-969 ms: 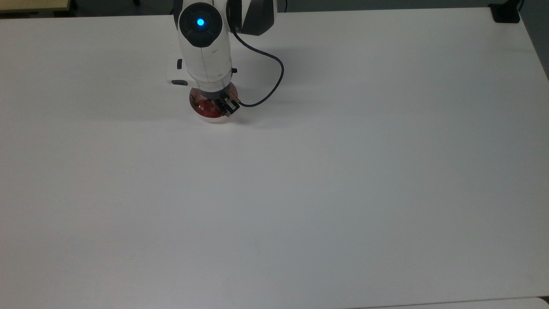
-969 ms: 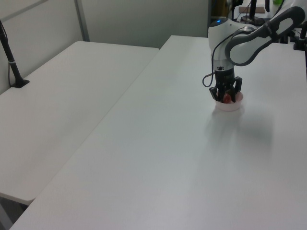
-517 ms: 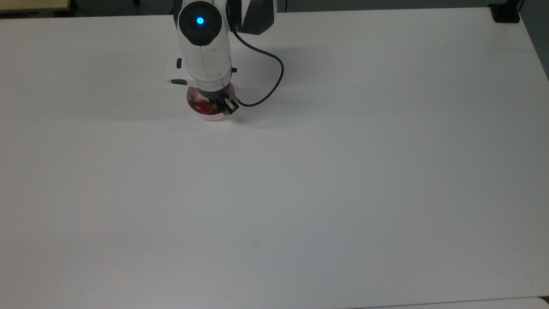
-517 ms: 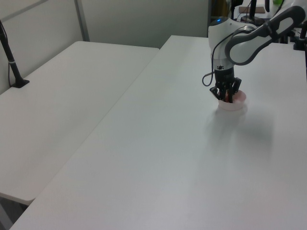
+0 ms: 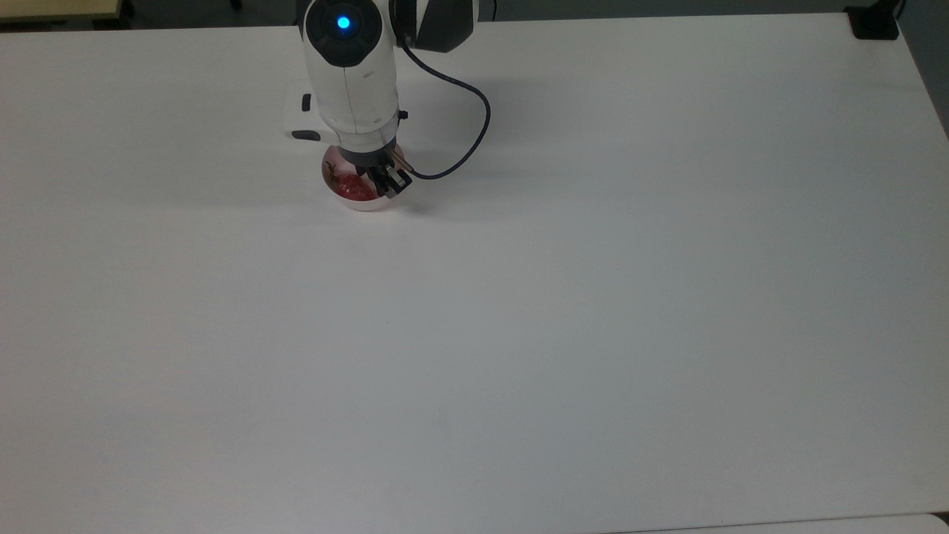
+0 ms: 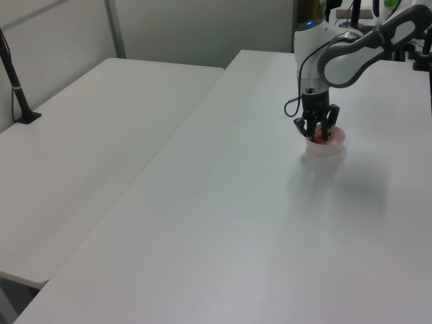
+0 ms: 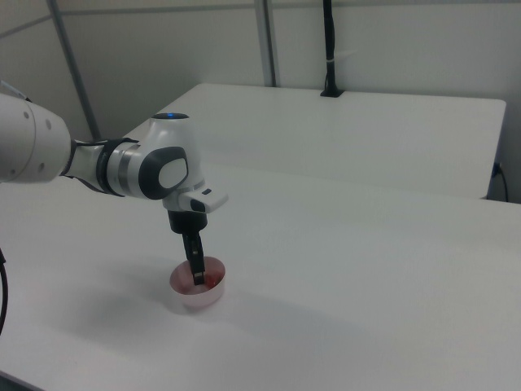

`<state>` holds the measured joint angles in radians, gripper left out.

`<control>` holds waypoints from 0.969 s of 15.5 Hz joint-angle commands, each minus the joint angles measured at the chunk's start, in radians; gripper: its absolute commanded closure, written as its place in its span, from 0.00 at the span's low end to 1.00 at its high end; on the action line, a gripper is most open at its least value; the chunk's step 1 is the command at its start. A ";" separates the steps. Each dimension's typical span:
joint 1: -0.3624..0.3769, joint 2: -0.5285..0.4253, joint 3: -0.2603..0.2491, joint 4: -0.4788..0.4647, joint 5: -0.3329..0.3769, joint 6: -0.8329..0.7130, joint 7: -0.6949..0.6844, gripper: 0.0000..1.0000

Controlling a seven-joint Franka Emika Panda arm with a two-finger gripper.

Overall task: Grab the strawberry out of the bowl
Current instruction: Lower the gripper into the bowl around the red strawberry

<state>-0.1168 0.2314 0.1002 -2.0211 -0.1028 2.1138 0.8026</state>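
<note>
Now the gripper (image 6: 317, 136) sits a little higher than half a second ago, and the arm above it has drawn back toward the top view's upper edge. In the left view its two fingers (image 6: 306, 128) stand apart, reaching down into the bowl (image 6: 335, 148) on both sides of the strawberry (image 5: 353, 186). Whether the pads already press the fruit I cannot tell; the spread looks wider than the berry. The strawberry lies inside the bowl, directly under the fingertips, its green stem end pointing toward the top view's left. In my judgement the lift has not truly succeeded yet: the berry is not clear of the rim, and the small rise may mean only a correction of height.

Around the gripper the table (image 5: 593, 297) is bare, so sideways and upward motion has much free room. The near limits are the bowl's own wall, close beside each finger, and the dark cable (image 5: 474, 141) hanging just behind the wrist.
</note>
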 commanded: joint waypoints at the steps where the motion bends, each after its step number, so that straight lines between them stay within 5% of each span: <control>1: -0.012 -0.024 -0.005 -0.019 0.002 0.006 -0.003 0.28; 6: -0.021 -0.020 -0.007 -0.019 -0.020 0.020 0.013 0.25; 10: -0.027 -0.014 -0.007 -0.022 -0.050 0.037 0.009 0.37; 15: -0.029 -0.012 -0.005 -0.025 -0.072 0.052 -0.009 0.66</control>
<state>-0.1440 0.2307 0.0962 -2.0223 -0.1576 2.1344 0.8050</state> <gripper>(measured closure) 0.493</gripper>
